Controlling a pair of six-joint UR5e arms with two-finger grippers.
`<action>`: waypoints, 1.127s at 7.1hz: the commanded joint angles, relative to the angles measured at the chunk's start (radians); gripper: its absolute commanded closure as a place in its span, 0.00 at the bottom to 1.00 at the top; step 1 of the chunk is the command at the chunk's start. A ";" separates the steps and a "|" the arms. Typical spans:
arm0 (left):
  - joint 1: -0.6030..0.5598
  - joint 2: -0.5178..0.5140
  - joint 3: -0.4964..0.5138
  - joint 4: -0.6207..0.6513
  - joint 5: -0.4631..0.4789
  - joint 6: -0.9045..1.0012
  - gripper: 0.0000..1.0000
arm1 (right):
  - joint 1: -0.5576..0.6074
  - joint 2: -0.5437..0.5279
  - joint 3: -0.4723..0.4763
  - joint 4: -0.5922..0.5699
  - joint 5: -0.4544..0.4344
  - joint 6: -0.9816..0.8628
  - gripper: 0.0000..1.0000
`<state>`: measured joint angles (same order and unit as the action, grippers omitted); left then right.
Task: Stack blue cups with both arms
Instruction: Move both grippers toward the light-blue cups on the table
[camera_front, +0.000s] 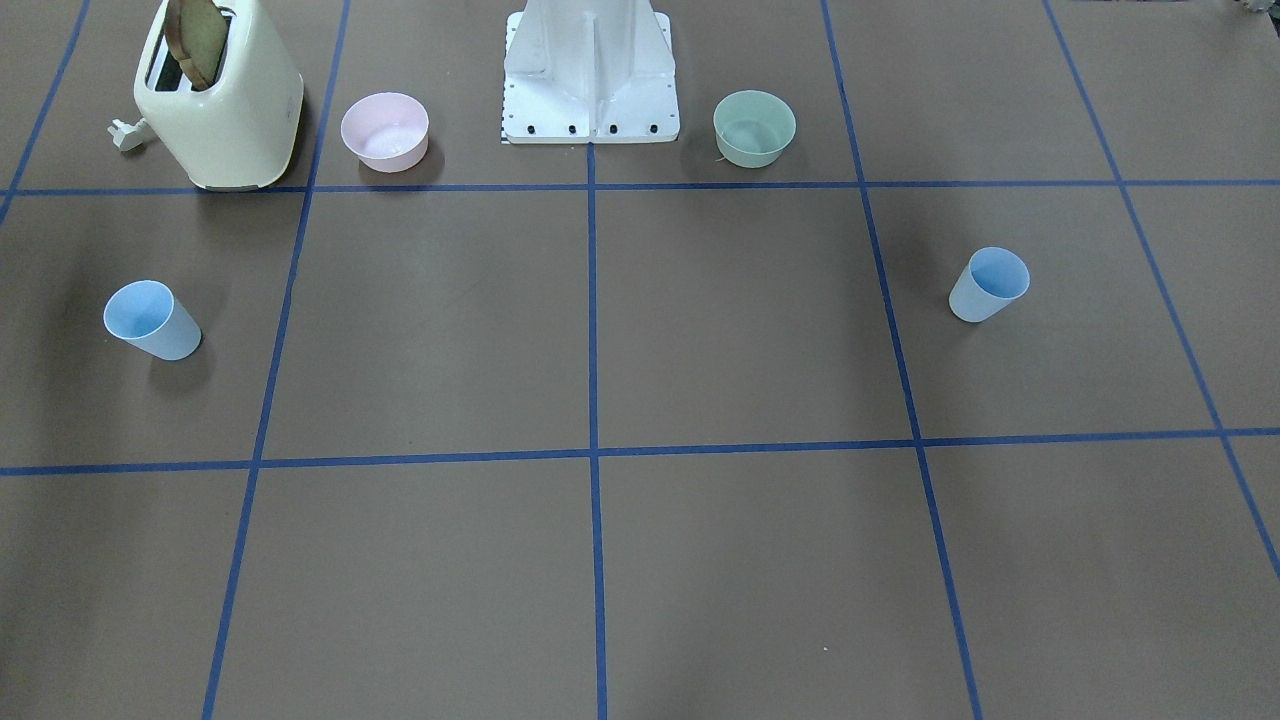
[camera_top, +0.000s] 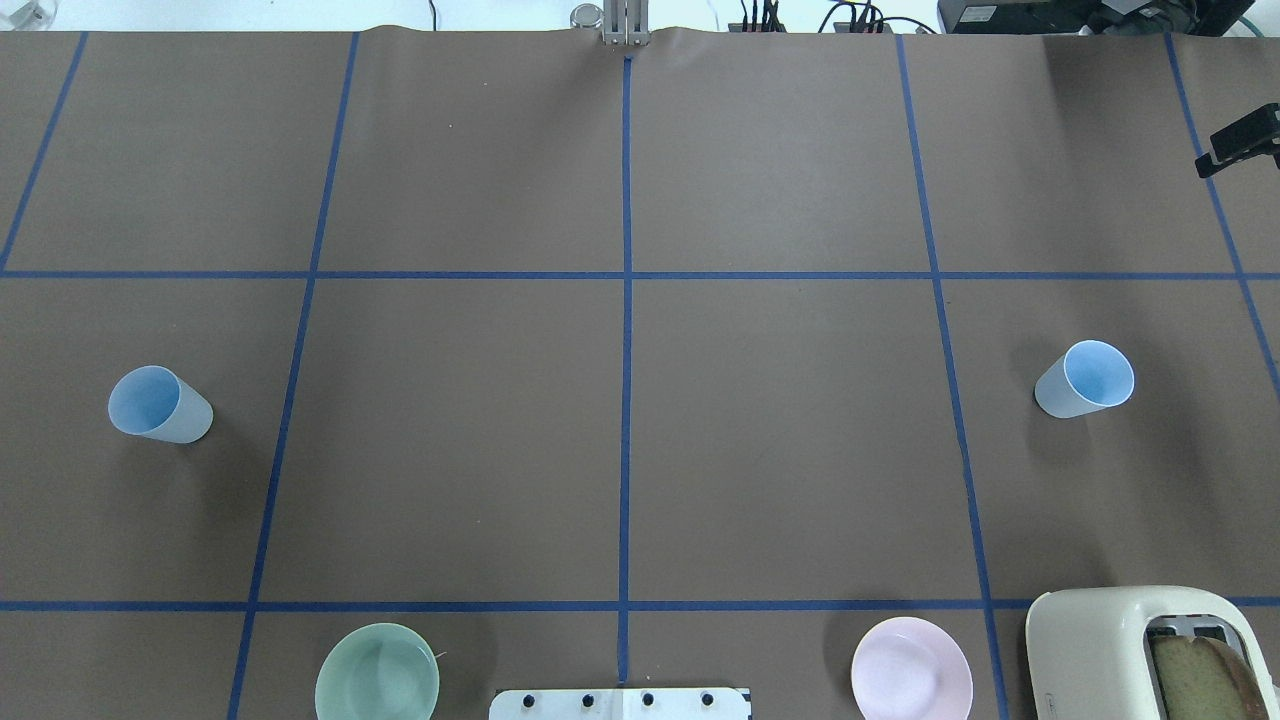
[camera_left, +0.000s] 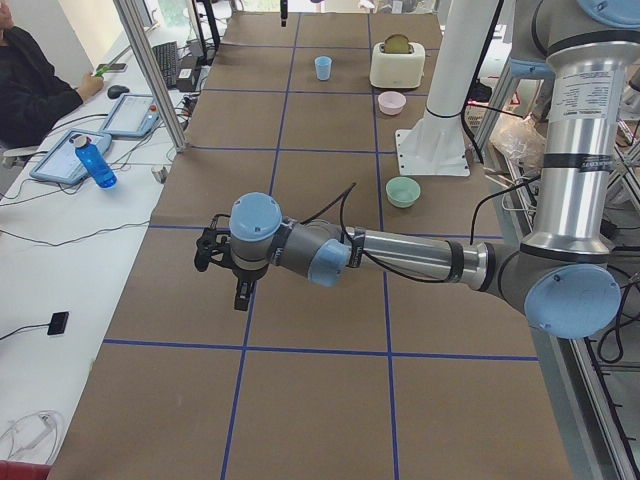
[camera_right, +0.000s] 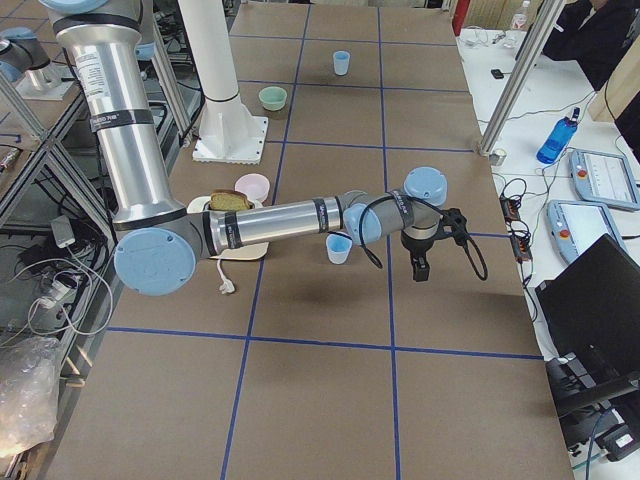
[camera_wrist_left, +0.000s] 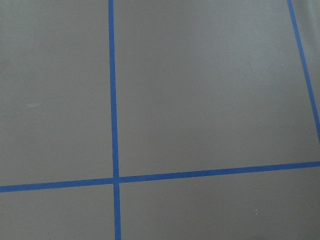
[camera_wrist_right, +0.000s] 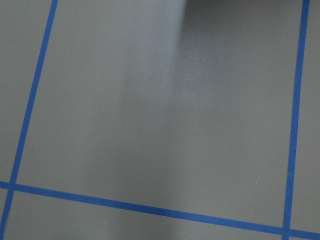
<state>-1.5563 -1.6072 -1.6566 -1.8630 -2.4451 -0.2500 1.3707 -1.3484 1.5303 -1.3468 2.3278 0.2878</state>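
Two pale-blue cups stand upright and far apart on the brown table. One cup (camera_top: 160, 405) (camera_front: 988, 285) is on my left side. The other cup (camera_top: 1085, 380) (camera_front: 152, 320) (camera_right: 340, 247) (camera_left: 322, 67) is on my right side. Both arms show in the side views, stretched out level above the table. My left gripper (camera_left: 242, 292) points down; I cannot tell whether it is open or shut. My right gripper (camera_right: 420, 264) points down beyond the right cup, towards the operators' side; I cannot tell its state either. Both wrist views show only bare table with blue tape lines.
A green bowl (camera_top: 377, 672) and a pink bowl (camera_top: 911, 668) flank the white base mount (camera_top: 620, 703). A cream toaster (camera_top: 1120, 645) with bread stands at my near right. My right gripper (camera_top: 1240, 140) juts in at the far right. Operators' desks line the far edge.
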 joint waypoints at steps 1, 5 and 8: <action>-0.001 0.001 -0.002 -0.001 0.001 0.000 0.02 | -0.001 0.000 -0.004 0.000 -0.001 0.002 0.00; 0.088 0.019 -0.014 -0.084 0.015 -0.155 0.02 | -0.033 -0.044 0.058 0.002 -0.041 0.005 0.00; 0.273 0.064 -0.018 -0.361 0.104 -0.485 0.02 | -0.197 -0.205 0.234 0.249 -0.017 0.462 0.00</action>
<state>-1.3603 -1.5558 -1.6693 -2.1318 -2.3913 -0.6139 1.2512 -1.4983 1.7236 -1.2262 2.3254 0.5451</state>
